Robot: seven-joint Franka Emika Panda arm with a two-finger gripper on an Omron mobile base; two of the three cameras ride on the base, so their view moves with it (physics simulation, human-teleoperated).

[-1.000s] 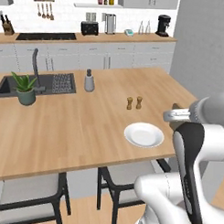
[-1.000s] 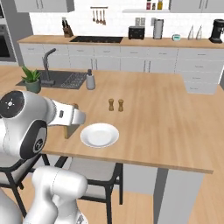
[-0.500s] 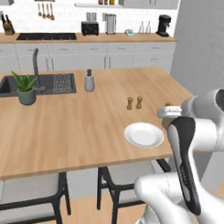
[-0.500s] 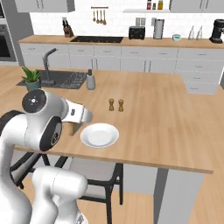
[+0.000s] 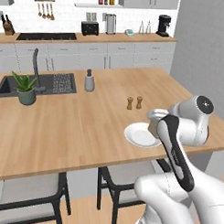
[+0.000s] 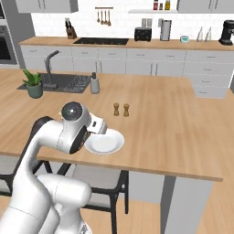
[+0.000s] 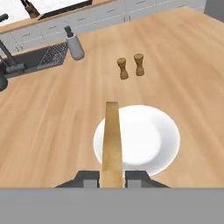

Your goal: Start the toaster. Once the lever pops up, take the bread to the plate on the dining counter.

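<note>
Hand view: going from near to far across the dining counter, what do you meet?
Gripper shut on the bread → plate → the two small wooden shakers → grey bottle → cabinets along the far wall.

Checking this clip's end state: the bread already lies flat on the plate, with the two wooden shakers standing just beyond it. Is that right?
Not quite. The bread is not lying on the plate; it stands on edge, clamped between the fingers, over the plate's left part, as the hand view shows. The two wooden shakers do stand just beyond the plate.
</note>
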